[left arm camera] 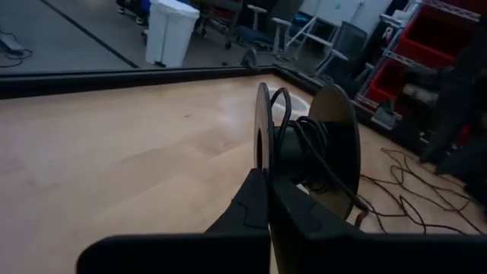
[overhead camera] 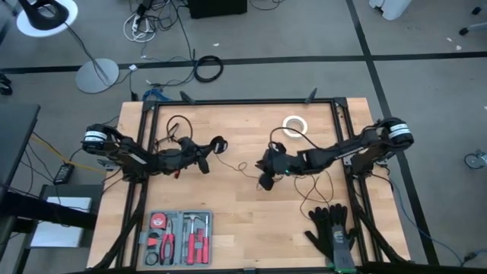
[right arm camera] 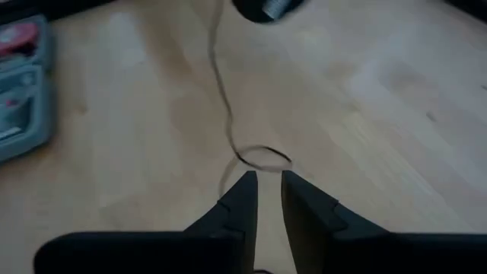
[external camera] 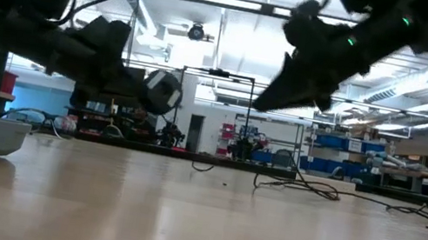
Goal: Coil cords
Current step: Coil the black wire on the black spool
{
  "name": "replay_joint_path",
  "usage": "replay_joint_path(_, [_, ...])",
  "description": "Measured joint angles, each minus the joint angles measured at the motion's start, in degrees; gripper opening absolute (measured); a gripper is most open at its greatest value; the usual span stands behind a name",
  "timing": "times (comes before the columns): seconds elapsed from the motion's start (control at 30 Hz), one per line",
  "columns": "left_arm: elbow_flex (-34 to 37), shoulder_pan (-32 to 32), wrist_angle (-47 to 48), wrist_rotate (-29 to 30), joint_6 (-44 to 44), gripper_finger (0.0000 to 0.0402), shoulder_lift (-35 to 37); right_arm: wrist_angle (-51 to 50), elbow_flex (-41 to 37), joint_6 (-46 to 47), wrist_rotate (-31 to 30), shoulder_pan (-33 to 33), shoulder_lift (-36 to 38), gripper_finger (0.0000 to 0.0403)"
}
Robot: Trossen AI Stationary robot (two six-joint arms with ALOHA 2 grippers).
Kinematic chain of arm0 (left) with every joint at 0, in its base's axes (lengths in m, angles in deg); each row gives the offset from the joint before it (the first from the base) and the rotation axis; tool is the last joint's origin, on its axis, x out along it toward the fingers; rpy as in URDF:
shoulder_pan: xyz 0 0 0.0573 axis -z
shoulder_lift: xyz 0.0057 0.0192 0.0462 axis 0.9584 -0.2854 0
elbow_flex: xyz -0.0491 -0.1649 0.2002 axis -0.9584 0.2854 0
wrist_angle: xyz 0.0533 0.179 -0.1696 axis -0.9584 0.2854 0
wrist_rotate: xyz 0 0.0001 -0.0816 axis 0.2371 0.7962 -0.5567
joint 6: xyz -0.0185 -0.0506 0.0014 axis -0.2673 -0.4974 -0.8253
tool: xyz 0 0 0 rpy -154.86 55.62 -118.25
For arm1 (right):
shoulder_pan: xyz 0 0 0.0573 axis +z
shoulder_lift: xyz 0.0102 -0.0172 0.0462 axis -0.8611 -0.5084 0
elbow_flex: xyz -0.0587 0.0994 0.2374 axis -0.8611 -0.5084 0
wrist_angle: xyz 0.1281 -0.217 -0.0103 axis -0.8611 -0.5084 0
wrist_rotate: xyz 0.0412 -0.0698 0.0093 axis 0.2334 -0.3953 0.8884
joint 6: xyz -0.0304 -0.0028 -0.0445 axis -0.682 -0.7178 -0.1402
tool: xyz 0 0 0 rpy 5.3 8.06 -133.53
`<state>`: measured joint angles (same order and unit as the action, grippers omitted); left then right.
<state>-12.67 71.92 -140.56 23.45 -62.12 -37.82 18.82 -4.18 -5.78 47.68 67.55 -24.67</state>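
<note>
The cord is thin and black, partly wound on a small round black puck, a spool with two flat discs (left arm camera: 304, 148). The puck also shows in the high view (overhead camera: 218, 144) and the low view (external camera: 162, 90). My left gripper (left arm camera: 266, 194) is shut on it left of the table's middle. The loose cord (overhead camera: 242, 167) runs over the wood toward loose loops (overhead camera: 308, 183) under the right arm. My right gripper (right arm camera: 270, 183) hovers above a small cord loop (right arm camera: 262, 157), fingers a narrow gap apart, touching nothing. My left gripper pinches one disc of the puck at its rim (left arm camera: 262, 164) between its two fingers, one finger outside the disc and one on the wound side. The fingers come from the table's left, about level. The puck is lifted clear of the table, discs on edge, with cord trailing down (left arm camera: 358, 205).
A white tape ring (overhead camera: 294, 125) lies at the far right of the table. A grey tool tray (overhead camera: 179, 236) sits at the near left, and black gloves (overhead camera: 332, 232) at the near right. Bare wood lies between the arms and toward the near edge.
</note>
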Motion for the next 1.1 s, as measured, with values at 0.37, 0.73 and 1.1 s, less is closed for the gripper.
replay_joint_path(0.37, [3.3, 0.0, -4.1, 2.9, 2.5, 0.0000, 0.0, 33.6, 0.1, -2.6, 1.4, -2.5, -19.1, 0.0084])
replay_joint_path(0.73, [3.4, 0.0, -3.5, 2.3, 1.8, 0.0000, 0.0, 23.4, 15.4, -12.3, 9.9, -6.3, -29.4, 0.0145])
replay_joint_path(1.1, [3.4, 0.0, -3.6, 1.5, 1.7, 0.0000, 0.0, 20.7, 16.1, -10.5, 9.2, -6.7, -29.8, 0.0033])
